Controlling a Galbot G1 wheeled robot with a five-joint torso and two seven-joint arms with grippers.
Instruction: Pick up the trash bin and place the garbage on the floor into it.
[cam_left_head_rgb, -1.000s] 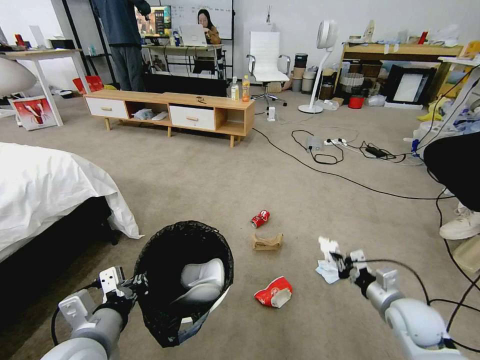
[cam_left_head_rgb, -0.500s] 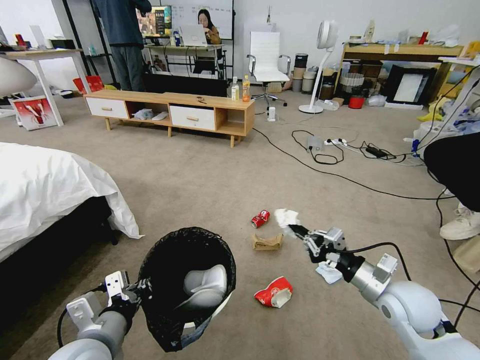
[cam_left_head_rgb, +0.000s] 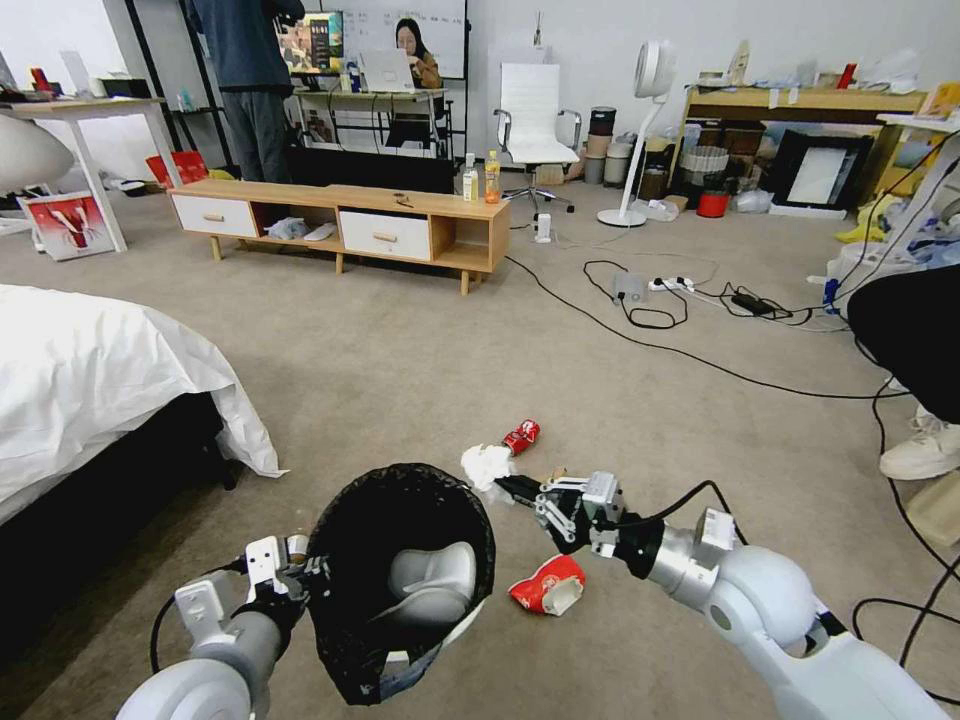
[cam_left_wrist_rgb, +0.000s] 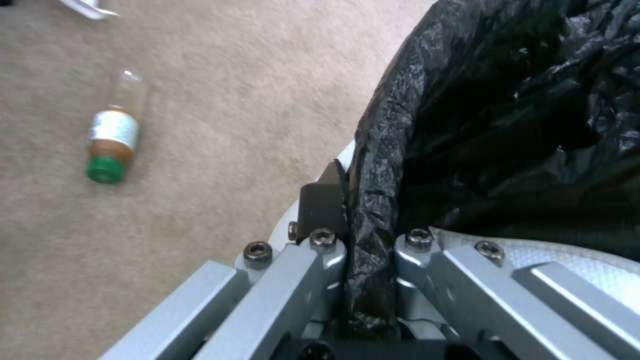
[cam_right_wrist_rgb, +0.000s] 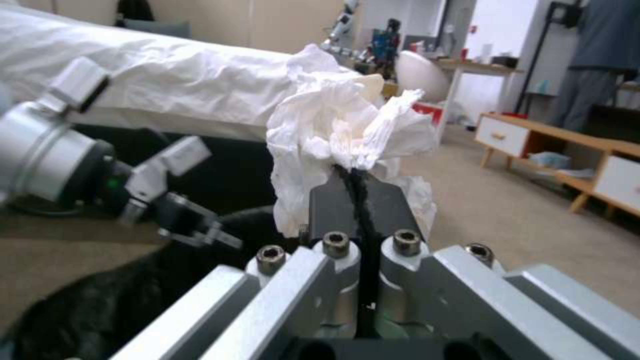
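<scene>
- The crumpled white tissue (cam_left_head_rgb: 487, 465) is pinched at the tips of the right gripper (cam_left_head_rgb: 512, 487), whose jaws are closed tight on a fold of it; most of the wad bulges free beyond the tips, as the right wrist view shows (cam_right_wrist_rgb: 340, 135).
- It hangs in the air just beside the far right edge of the trash bin (cam_left_head_rgb: 400, 580), well above rim height and not yet over the opening.
- To do this step well, I judge the tissue should be carried fully over the black liner's mouth before the jaws part, since so light a wad could catch on the rim or drift out.
- The bin is off the carpet (cam_left_head_rgb: 400, 360), held by the left gripper (cam_left_head_rgb: 312, 578), its jaws clamped across the bagged rim with one finger outside the wall and one inside (cam_left_wrist_rgb: 365, 235); keeping it level and steady matters.
- The right arm reaches forward and inward across the robot's front, wrist turned toward the bin; the left arm is low and bent, close to the body.
- On the floor lie a red-and-white wrapper (cam_left_head_rgb: 546, 586), a crushed red can (cam_left_head_rgb: 520, 437), a brown paper piece (cam_left_head_rgb: 549, 476) partly hidden by the gripper, and a small green-capped bottle (cam_left_wrist_rgb: 113, 135).
</scene>
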